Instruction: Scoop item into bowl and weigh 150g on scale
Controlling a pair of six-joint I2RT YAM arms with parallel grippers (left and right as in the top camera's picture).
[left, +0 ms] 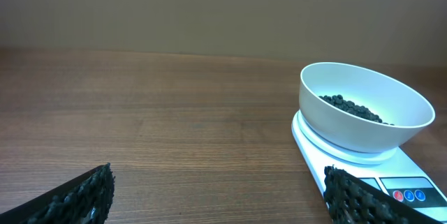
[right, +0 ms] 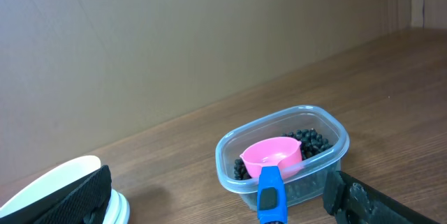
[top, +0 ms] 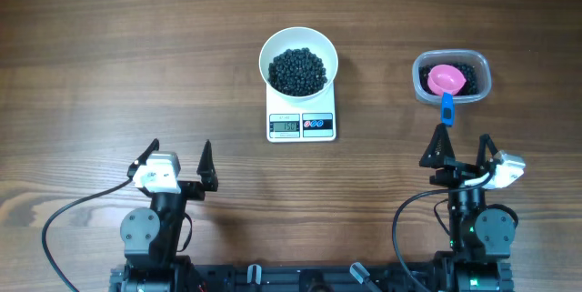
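Both idle: left gripper [top: 179, 151], right gripper [top: 464, 141], fingers apart, empty.
On white digital scale [top: 280, 111], round white bowl [top: 268, 48] holds tiny black beans [top: 297, 71]; add small loads with pink plastic scoop [top: 446, 80], watching display [top: 285, 126].

Bright, even, diffuse light, faint soft shadows beside the bowl [top: 298, 35], mild sheen on the wood surface [top: 136, 55], overhead sharp, wrist views softer, right end effector fingers [right: 77, 199] blurred

Beans [top: 297, 71] in the bowl [top: 266, 54] on the scale [top: 278, 115], scoop [top: 446, 79] in the tub [top: 486, 79] well to the right
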